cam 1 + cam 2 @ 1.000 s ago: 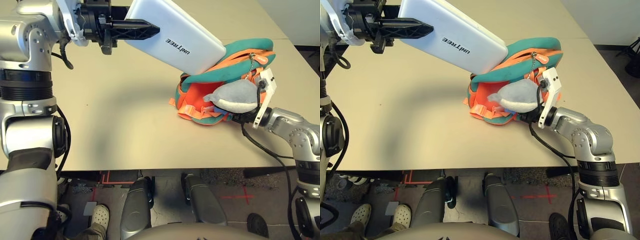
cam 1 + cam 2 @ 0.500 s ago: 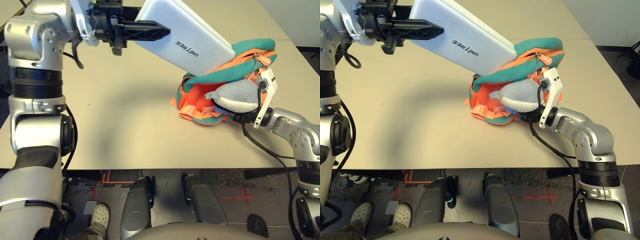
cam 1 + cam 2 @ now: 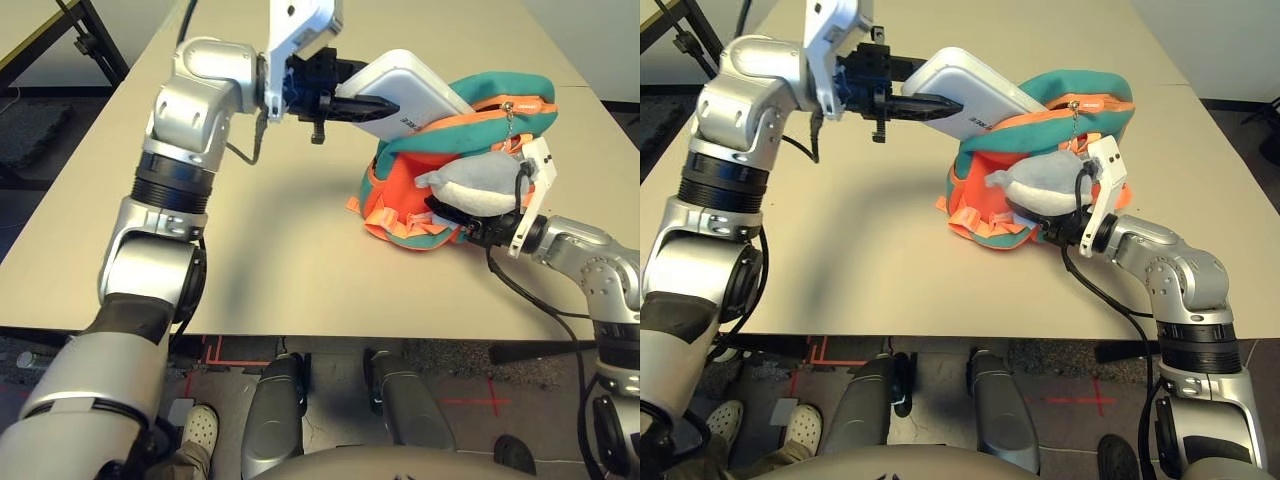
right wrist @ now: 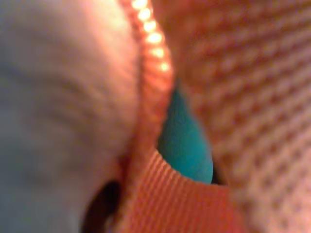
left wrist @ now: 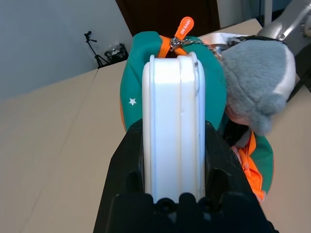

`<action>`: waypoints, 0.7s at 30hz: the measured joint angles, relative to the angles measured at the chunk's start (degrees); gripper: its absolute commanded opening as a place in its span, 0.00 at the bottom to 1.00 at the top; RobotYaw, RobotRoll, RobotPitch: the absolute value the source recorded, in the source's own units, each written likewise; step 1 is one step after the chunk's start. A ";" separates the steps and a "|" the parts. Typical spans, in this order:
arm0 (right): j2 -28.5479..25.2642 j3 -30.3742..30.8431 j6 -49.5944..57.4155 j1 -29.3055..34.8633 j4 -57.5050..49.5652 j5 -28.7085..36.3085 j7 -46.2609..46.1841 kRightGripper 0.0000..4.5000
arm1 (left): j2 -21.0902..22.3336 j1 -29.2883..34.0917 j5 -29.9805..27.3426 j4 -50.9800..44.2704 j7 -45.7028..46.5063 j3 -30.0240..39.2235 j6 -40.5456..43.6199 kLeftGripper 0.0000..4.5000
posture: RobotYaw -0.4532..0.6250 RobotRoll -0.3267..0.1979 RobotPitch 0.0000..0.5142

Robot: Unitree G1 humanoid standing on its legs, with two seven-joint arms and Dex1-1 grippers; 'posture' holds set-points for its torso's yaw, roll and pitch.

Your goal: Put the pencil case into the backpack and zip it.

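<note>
The white pencil case [image 3: 405,85] is tilted, its far end pushed into the open mouth of the backpack [image 3: 400,195]. The rest of it sticks out toward the left. My left gripper [image 3: 385,101] is shut on the case's near end, one black finger on each flat face [image 5: 121,170]. The orange and teal backpack lies on the table with its grey plush [image 3: 470,188] facing me. An orange zipper pull [image 5: 183,28] hangs at the opening's top. My right gripper [image 3: 466,228] is buried in the backpack's fabric under the plush, gripping an orange strap edge [image 4: 160,194].
The beige table [image 3: 250,260] has free room left of and in front of the backpack. Its right edge runs close behind my right forearm [image 3: 580,250]. A black stand's legs [image 3: 90,45] are on the floor at far left.
My left arm has swung in to the right and pushed the pencil case deeper into the backpack's mouth. The right arm and backpack have stayed put.
</note>
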 measured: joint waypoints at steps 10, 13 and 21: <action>0.68 0.33 -0.58 -0.40 0.15 -0.53 0.04 0.07 | -8.47 0.36 -0.28 12.28 6.14 3.75 0.63 0.69 | 0.31 0.62 0.37; 0.83 0.60 -0.59 -0.30 -0.15 -0.62 0.20 0.07 | -8.35 0.50 -2.27 11.60 7.46 6.42 4.27 0.96 | 0.31 0.62 0.37; 1.24 0.79 -0.73 -0.09 -0.47 -0.64 0.29 0.07 | -1.07 1.49 -8.80 -0.77 8.70 12.00 16.65 1.00 | 0.31 0.62 0.38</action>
